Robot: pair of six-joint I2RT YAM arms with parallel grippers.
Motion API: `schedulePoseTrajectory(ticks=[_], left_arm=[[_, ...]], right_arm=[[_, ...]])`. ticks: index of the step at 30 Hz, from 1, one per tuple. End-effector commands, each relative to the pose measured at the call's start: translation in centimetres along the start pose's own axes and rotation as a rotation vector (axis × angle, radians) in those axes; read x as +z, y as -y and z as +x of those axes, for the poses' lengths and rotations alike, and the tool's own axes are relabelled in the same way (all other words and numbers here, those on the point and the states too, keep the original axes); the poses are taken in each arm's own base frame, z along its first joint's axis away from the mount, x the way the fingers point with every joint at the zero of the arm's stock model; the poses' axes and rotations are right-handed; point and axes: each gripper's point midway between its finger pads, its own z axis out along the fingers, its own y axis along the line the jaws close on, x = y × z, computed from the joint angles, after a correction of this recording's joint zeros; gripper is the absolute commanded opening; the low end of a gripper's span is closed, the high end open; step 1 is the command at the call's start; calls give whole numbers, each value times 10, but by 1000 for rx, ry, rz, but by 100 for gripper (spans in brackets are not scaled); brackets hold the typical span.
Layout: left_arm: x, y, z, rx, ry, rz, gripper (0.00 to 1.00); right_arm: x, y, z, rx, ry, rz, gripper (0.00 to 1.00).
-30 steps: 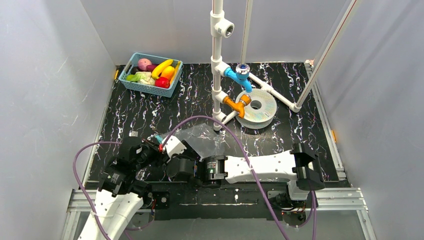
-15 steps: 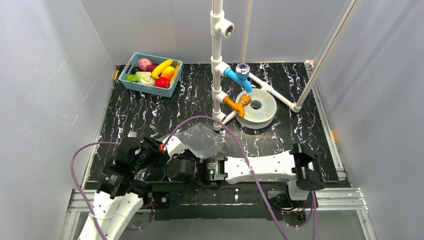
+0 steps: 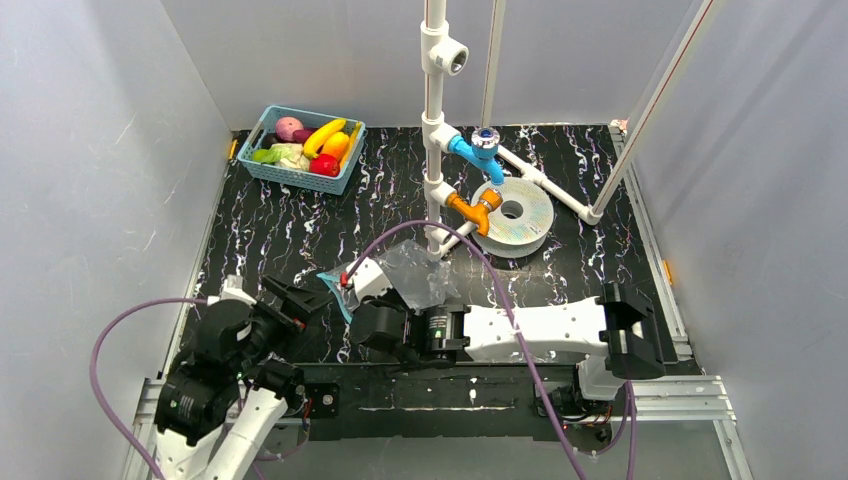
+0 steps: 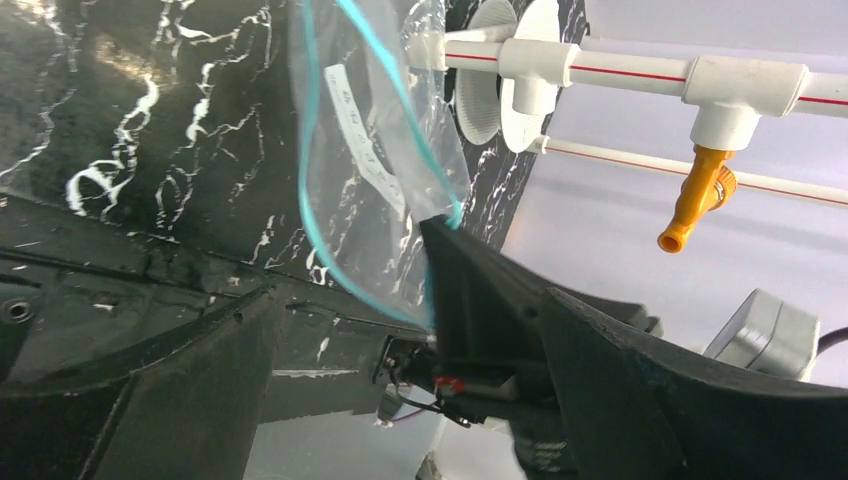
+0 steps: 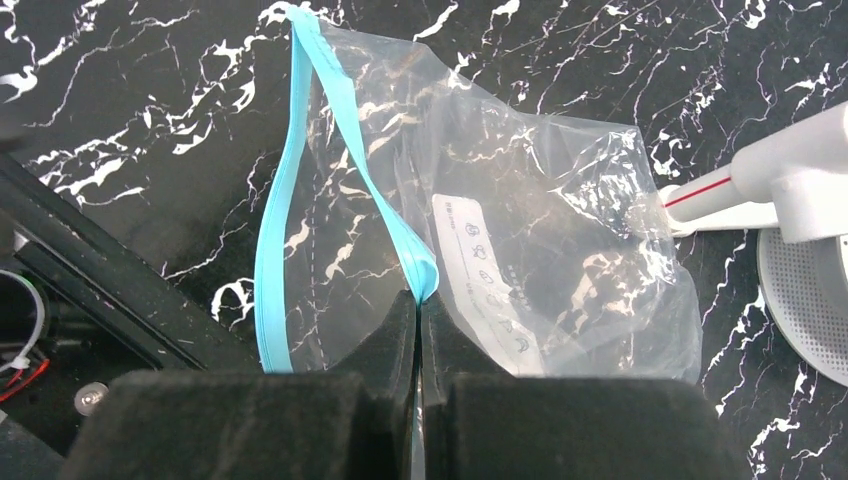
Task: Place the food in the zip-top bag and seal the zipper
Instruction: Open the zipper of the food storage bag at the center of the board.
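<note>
Since a second ago the left arm has swung back toward its own side, and the left gripper (image 3: 297, 302) has let go and now stands with its jaws wide apart, holding nothing, just beside the bag's teal corner. The right gripper (image 5: 419, 305) has closed tight and pinches the zipper (image 5: 275, 250) where one strip folds over. We see the zipper's two strips parted in a loop, so the mouth stands open.

We find the zip-top bag (image 5: 540, 250) hanging crumpled from the right gripper over the marbled table (image 3: 560, 160) at the near middle, between the arms' bases and the foot of the white pipe frame (image 3: 434, 120). Through its clear walls only the table pattern and the white label (image 5: 480, 270) show.

We count one blue basket (image 3: 295, 178) at the far left corner, well apart from the bag. In it we count one banana (image 3: 322, 135), one red piece (image 3: 323, 165), one pink piece (image 3: 289, 127) and one orange piece (image 3: 337, 145); the green and pale pieces beside them we cannot separate. We count one bag and two arms.
</note>
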Motion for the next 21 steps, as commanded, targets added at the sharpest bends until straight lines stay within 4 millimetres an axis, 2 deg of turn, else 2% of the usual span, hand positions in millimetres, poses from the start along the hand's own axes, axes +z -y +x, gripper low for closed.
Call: schedulePoseTrajectory(ticks=[1, 4, 7, 12, 13, 17, 19, 21], left_arm=[[-20, -33, -4, -2, 69, -83, 95], [-15, -44, -6, -25, 95, -86, 86], [2, -46, 6, -59, 27, -63, 85], [37, -33, 26, -92, -113, 12, 85], [41, -27, 28, -86, -131, 38, 87], [45, -24, 31, -41, -163, 39, 86], [45, -25, 31, -34, -162, 40, 75], [44, -25, 31, -31, -157, 50, 58]], right_arm=[[-15, 9, -28, 138, 65, -21, 1], [-19, 11, -37, 182, 78, -46, 1], [-24, 5, -46, 218, 107, -117, 1], [-32, -1, -49, 229, 126, -189, 1], [-32, -2, -48, 225, 124, -201, 1], [-34, -6, -44, 224, 120, -247, 1], [-37, -9, -46, 211, 122, -273, 1], [-38, -11, -47, 193, 126, -290, 1]])
